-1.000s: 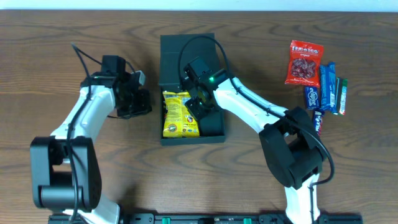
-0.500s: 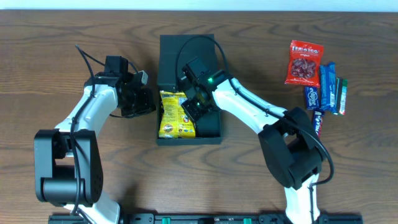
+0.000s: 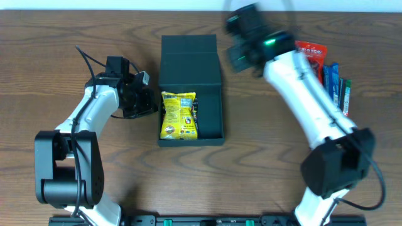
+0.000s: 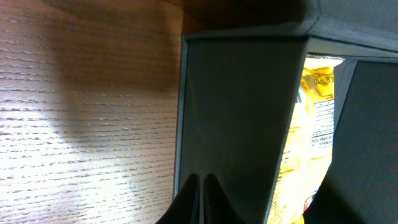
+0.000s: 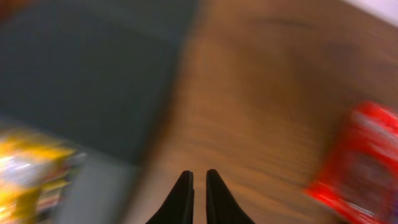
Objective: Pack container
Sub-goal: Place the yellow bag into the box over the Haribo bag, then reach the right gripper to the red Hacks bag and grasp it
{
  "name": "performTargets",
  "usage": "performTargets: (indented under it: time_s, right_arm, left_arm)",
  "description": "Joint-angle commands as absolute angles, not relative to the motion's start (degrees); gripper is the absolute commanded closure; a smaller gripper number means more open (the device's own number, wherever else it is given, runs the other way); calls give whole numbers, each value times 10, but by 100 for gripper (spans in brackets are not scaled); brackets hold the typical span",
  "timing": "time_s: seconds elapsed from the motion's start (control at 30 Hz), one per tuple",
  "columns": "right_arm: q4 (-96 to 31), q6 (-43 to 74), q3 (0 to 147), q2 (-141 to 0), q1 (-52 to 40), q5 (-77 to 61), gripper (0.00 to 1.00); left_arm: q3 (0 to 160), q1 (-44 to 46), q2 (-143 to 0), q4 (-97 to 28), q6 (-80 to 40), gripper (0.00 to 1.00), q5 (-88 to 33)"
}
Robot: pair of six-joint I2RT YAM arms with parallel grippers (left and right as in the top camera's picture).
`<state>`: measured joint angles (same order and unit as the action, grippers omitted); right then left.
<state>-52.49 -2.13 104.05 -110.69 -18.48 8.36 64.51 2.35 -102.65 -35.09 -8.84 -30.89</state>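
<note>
Your right pincer (image 5: 199, 186) has left the container (image 3: 210, 122), nearly clenched and empty, yellow bag (image 3: 179, 115) dropped inside; red bag (image 5: 357, 165) lies ahead-right. Left pincer (image 4: 203, 186) stays clenched against its wall.

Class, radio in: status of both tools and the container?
Left tool shut beside container. Right tool nearly shut, empty. Yellow packet inside. Nothing blocking.

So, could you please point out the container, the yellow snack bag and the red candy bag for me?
container (image 3: 210, 122): overhead view, bare floor inside the box.
yellow snack bag (image 3: 179, 115): overhead view, middle of the packet.
red candy bag (image 3: 312, 53): overhead view, visible upper part of the bag.
</note>
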Motion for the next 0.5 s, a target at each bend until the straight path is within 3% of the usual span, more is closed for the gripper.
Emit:
performTargets:
  time_s: [0.0, 0.03, 0.07, 0.13, 0.17, 0.47]
  right_arm:
    - [-529, -13, 1034, -1150, -101, 131, 77]
    - [-528, -14, 1034, -1163, -83, 131, 62]
    - [-527, -20, 1034, -1175, -72, 133, 59]
    - [-525, -43, 1034, -1202, -59, 156, 39]
    - [-522, -44, 1034, -1214, -56, 180, 34]
    - [-452, -39, 1034, -1300, -5, 233, 30]
  left_arm:
    - [642, 23, -1035, -351, -91, 94, -312]
    - [642, 23, -1035, -351, -91, 94, -311]
    - [642, 23, -1035, -351, -91, 94, -312]
    - [642, 23, -1035, -351, -93, 94, -312]
    - [642, 23, -1035, -352, -95, 94, -311]
    - [642, 23, -1035, -353, -99, 94, -311]
